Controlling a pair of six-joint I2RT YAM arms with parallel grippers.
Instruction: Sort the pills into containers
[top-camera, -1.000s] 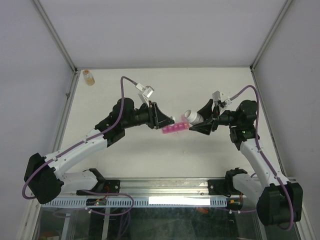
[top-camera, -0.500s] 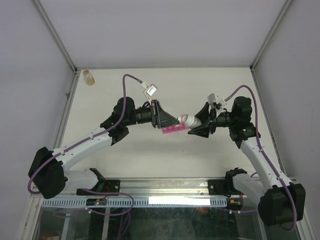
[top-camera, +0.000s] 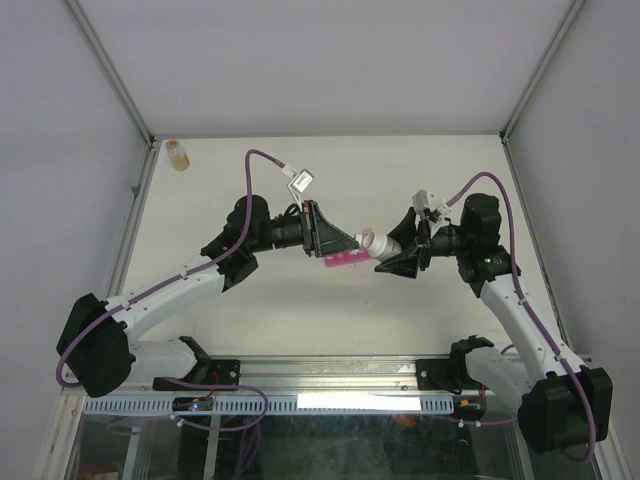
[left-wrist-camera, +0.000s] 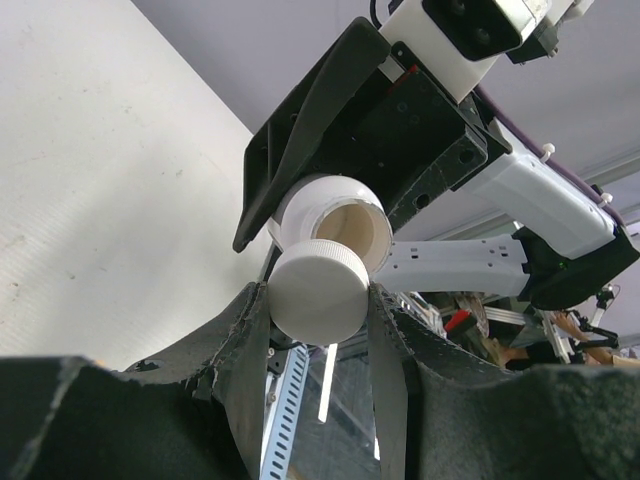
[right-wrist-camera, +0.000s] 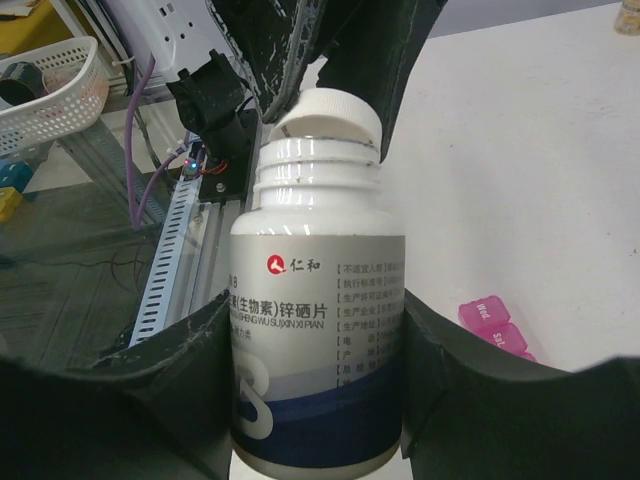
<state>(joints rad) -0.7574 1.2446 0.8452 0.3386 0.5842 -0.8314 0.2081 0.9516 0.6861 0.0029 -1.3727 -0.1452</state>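
The white table (top-camera: 400, 180) stood inside grey walls. The left gripper (top-camera: 343, 243) pinched a white screw cap (left-wrist-camera: 312, 292). The right gripper (top-camera: 392, 258) clamped the uncapped pill bottle (right-wrist-camera: 320, 250) near the pink pill organiser (top-camera: 347, 260), which lay on the table. Sorting appeared unstarted, and no pills were visible. The left wrist view showed the bottle's mouth; only the right wrist view showed its label.

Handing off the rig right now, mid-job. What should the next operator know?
Left gripper: shut on the white cap.
Right gripper: shut on the white bottle, mouth open.
The cap is off and held close by the mouth.
Pink organiser lies on the table below both grippers; amber bottle stands at the far left corner.
Done: bottle opened.
Left: tip pills out and sort them into the organiser; no pills visible yet.
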